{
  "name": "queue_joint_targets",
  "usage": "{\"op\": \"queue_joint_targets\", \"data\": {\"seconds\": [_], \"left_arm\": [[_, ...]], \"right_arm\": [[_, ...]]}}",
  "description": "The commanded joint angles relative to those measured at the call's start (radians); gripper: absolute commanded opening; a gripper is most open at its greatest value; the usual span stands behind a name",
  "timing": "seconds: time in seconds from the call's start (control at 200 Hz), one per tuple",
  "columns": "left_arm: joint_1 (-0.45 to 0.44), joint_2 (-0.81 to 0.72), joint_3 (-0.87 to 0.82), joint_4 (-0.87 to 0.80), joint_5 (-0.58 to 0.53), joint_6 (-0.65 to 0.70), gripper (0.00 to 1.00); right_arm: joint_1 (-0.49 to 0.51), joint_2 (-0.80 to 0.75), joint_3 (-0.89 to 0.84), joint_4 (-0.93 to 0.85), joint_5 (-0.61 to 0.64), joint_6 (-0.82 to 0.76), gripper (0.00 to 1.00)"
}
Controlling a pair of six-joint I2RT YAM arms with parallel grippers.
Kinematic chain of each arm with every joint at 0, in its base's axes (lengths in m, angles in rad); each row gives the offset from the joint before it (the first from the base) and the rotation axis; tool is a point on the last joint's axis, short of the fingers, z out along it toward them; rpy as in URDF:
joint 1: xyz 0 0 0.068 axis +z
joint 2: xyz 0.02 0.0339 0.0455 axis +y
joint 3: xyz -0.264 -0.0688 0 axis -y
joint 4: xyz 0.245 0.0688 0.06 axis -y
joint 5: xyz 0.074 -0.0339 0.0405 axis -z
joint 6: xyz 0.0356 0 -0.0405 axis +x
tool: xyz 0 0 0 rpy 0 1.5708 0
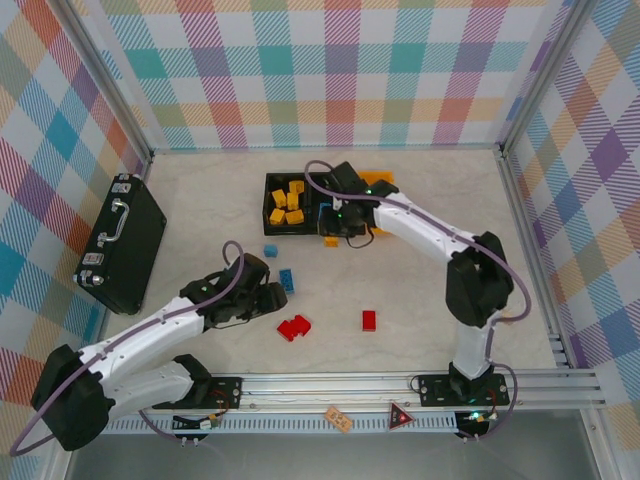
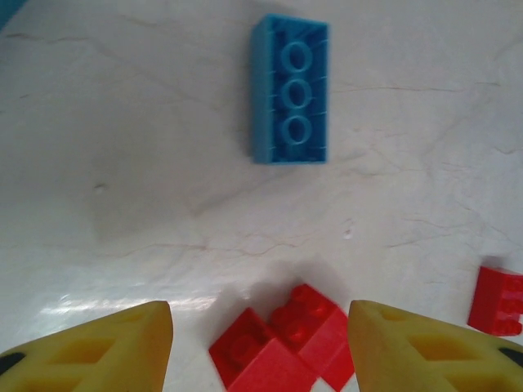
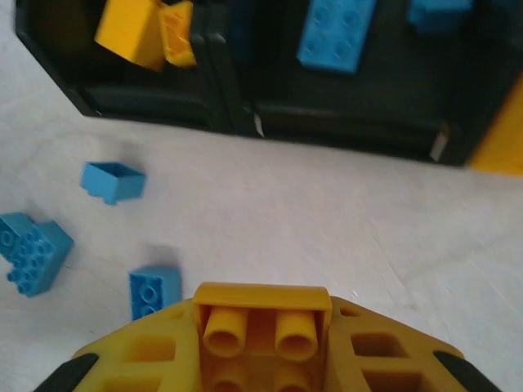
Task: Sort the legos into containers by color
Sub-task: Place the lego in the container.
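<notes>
Two black bins and a yellow-orange bin [image 1: 381, 180] stand joined at the table's back. The left black bin [image 1: 270, 230] holds several yellow legos [image 1: 286, 204]; blue legos [image 3: 335, 33] lie in the middle black bin [image 3: 343, 126]. My right gripper [image 1: 334, 233] hovers over the table just in front of the bins, shut on a yellow lego [image 3: 263, 327] whose hollow underside faces the camera. My left gripper [image 2: 260, 331] is open and low, its fingers [image 2: 106, 347] above the table near two touching red legos [image 2: 282, 343]. An upturned blue lego [image 2: 290, 90] lies beyond them.
A black briefcase [image 1: 122, 243] lies at the left. Loose blue legos [image 1: 270, 250] [image 1: 287, 279] sit mid-table, and a single red lego [image 1: 368, 320] lies right of the red pair [image 1: 294, 326]. Checked walls close in three sides.
</notes>
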Motion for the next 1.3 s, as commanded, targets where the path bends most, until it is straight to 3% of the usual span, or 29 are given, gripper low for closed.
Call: {"op": "queue_joint_targets", "data": {"seconds": [0.0, 0.535, 0.88, 1.11, 1.295], "left_arm": [[0.001, -0.045, -0.022, -0.080, -0.051, -0.050, 0.59], [0.006, -0.099, -0.044, -0.110, -0.064, -0.068, 0.59], [0.005, -0.100, -0.053, -0.092, -0.051, -0.066, 0.59], [0.005, -0.104, -0.054, -0.091, -0.052, -0.065, 0.59], [0.006, -0.112, -0.049, -0.088, -0.068, -0.070, 0.59]], "right_arm": [[0.006, 0.091, 0.129, -0.045, -0.040, -0.041, 0.23], [0.006, 0.547, 0.784, -0.222, -0.081, -0.052, 0.25], [0.005, 0.664, 0.939, -0.195, -0.052, -0.038, 0.27], [0.001, 0.669, 0.968, -0.182, -0.011, -0.033, 0.48], [0.008, 0.621, 0.957, -0.206, -0.012, -0.049, 0.49]]}}
